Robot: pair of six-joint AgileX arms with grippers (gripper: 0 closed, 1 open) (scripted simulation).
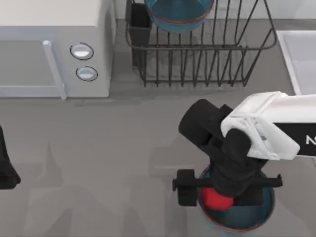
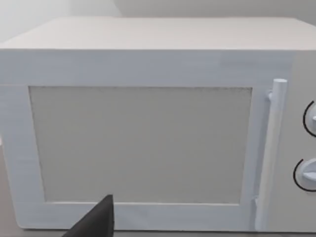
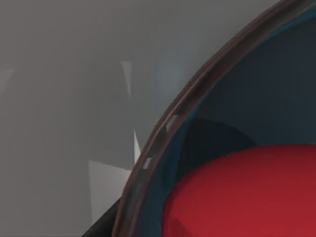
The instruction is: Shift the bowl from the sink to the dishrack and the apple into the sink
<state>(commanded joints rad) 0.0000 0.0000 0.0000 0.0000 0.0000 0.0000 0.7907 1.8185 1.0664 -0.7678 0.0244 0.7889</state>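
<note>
From above, the right gripper [image 1: 220, 193] hangs over a dark blue bowl [image 1: 256, 217] near the table's front right, the apple [image 1: 217, 198] directly beneath it; its grip can't be judged. The teal bowl [image 1: 177, 15] sits in the dishrack [image 1: 197, 54], well behind. The left gripper [image 1: 6, 168] is parked far left. Its wrist camera faces the microwave [image 2: 148, 138]. The right wrist camera sees the apple [image 3: 247, 192] inside the dark bowl's rim [image 3: 168, 123].

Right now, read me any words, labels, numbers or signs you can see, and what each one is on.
"N": a single white letter on the black band of the right arm, cut off at the top view's edge.
Microwave: its two dials carry no readable marks.
Nothing else bears text.
</note>
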